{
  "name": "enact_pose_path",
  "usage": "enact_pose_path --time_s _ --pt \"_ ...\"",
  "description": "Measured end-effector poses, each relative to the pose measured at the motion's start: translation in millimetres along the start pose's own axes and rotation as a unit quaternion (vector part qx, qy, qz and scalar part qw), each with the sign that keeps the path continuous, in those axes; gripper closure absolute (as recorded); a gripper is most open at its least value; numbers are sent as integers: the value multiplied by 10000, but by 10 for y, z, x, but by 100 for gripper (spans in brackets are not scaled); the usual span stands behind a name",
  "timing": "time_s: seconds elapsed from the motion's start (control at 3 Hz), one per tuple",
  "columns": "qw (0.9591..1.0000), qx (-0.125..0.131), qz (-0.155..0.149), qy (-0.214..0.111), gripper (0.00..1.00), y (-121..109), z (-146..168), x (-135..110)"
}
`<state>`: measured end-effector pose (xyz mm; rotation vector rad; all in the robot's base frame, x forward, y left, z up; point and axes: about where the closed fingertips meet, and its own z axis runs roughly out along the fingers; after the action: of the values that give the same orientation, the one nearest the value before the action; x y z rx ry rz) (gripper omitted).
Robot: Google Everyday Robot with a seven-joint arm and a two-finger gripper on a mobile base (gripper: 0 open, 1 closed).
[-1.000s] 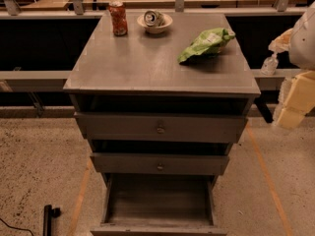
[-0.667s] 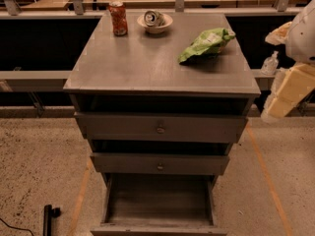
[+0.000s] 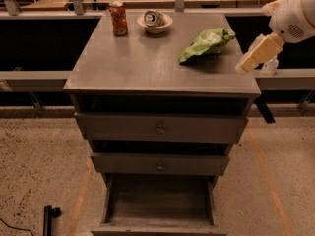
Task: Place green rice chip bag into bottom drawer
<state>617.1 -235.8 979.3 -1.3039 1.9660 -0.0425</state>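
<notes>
The green rice chip bag (image 3: 205, 43) lies on the right back part of the grey cabinet's top (image 3: 138, 63). The bottom drawer (image 3: 160, 203) is pulled out toward me, and its plain grey inside shows nothing in it. My gripper (image 3: 248, 62) is cream-coloured and hangs from the white arm (image 3: 295, 14) at the cabinet's right edge. It sits just right of the bag and a little nearer to me, apart from it, and holds nothing that I can see.
A red soda can (image 3: 117, 17) and a white bowl (image 3: 155, 21) with a metal object in it stand at the back of the top. Two knobbed drawers (image 3: 160, 128) sit above the bottom one. A black object (image 3: 47, 218) lies on the floor at the lower left.
My gripper has moved left and back, at about the same height, to the top's right edge near the bag. The bag and drawers have not moved.
</notes>
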Motion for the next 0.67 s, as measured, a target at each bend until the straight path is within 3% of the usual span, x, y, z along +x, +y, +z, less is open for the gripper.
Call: enact_pose_path --time_s 0.33,0.67 --pt "9990 358 -248 42 0 -489 726 99" --pt "9990 355 -250 42 0 -486 726 97"
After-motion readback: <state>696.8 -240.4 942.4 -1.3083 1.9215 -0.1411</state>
